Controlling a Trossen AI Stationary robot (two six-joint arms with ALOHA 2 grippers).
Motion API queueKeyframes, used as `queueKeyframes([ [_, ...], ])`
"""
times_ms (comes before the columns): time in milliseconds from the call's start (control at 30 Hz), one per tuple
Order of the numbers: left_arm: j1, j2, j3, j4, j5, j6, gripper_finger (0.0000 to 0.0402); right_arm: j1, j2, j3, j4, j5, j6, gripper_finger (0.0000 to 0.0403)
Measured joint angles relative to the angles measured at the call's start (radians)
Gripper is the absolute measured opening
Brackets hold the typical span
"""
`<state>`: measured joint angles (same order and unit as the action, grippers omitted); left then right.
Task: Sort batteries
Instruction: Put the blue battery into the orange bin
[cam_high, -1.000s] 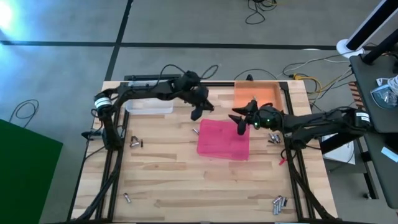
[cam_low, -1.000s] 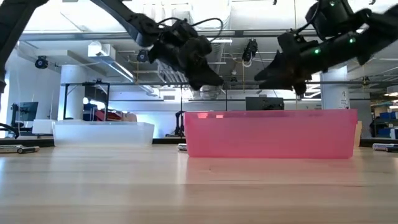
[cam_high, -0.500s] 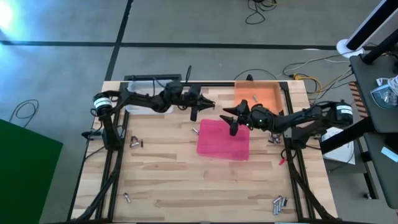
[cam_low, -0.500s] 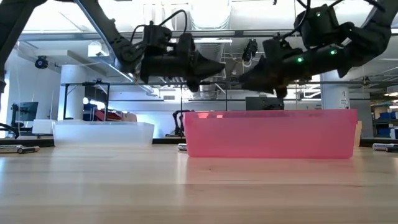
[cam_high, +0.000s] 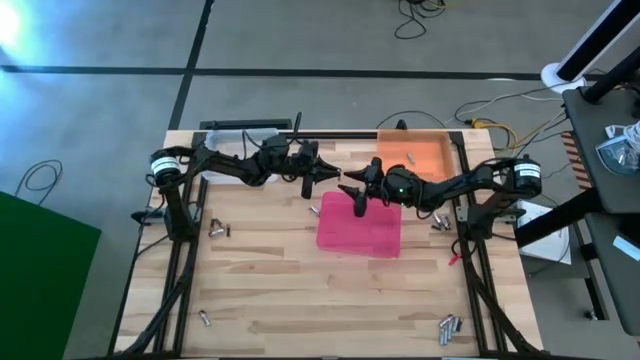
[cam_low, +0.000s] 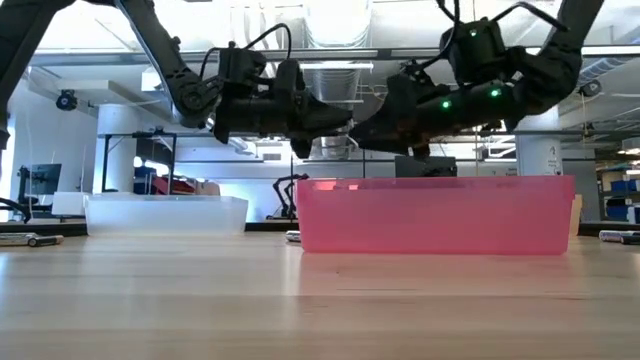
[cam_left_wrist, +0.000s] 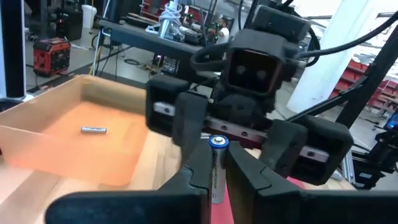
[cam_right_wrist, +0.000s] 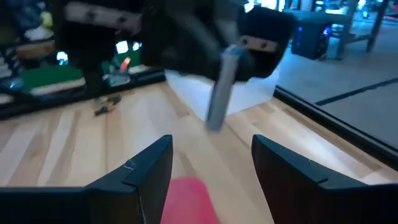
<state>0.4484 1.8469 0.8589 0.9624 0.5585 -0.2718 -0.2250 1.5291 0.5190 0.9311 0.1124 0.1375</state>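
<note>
Left wrist view | left gripper (cam_left_wrist: 216, 169) clamped on small silvery cylindrical battery (cam_left_wrist: 216, 163) | long axis pointing towards facing right gripper (cam_right_wrist: 211, 163), fingers spread wide, just beyond battery tip.

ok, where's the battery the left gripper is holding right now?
The battery is pinched in the left gripper, in the air over the back edge of the pink tray, facing the open right gripper.

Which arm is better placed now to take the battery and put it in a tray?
The right: its open gripper faces the battery held in the left gripper, and it hangs over the pink tray, with the orange tray beside it.
</note>
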Motion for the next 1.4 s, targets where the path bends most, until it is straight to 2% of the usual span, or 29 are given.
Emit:
queueKeyframes([
  [167,-0.009,0.0,-0.024,0.026,-0.017,0.007,0.0008,-0.002,0.025,0.043,-0.001,-0.028,0.008,0.0206],
  [300,-0.016,0.0,-0.031,0.042,-0.029,0.034,0.0008,-0.003,0.042,0.071,-0.006,-0.043,0.027,0.0179],
  [433,-0.016,0.0,-0.035,0.041,-0.029,0.036,0.0008,-0.005,0.043,0.079,-0.018,-0.043,0.025,0.0125],
  [567,-0.016,0.0,-0.047,0.043,-0.041,0.043,0.0009,-0.012,0.018,0.078,-0.053,-0.059,0.023,0.0033],
  [733,-0.018,-0.025,-0.065,0.05,-0.04,0.05,0.0025,-0.021,-0.055,0.081,-0.154,-0.082,0.053,0.0019],
  [833,-0.017,-0.06,-0.09,0.041,-0.024,0.076,0.0057,-0.037,-0.136,0.107,-0.323,-0.066,0.06,0.0019],
  [967,-0.018,-0.139,-0.136,-0.017,-0.024,0.13,0.0115,-0.092,-0.252,0.197,-0.709,-0.023,0.06,0.0018],
  [1067,-0.017,-0.201,-0.174,-0.121,-0.022,0.18,0.0155,-0.175,-0.296,0.275,-0.996,0.029,0.062,0.0018],
  [1167,-0.016,-0.243,-0.197,-0.238,-0.024,0.228,0.0184,-0.297,-0.302,0.341,-1.222,0.031,0.064,0.0018],
  [1300,-0.019,-0.262,-0.23,-0.285,-0.024,0.228,0.0201,-0.485,-0.263,0.364,-1.329,0.047,0.014,0.0018],
  [1400,-0.026,-0.264,-0.247,-0.285,-0.024,0.196,0.0203,-0.616,-0.196,0.378,-1.378,-0.025,0.004,0.0018],
])
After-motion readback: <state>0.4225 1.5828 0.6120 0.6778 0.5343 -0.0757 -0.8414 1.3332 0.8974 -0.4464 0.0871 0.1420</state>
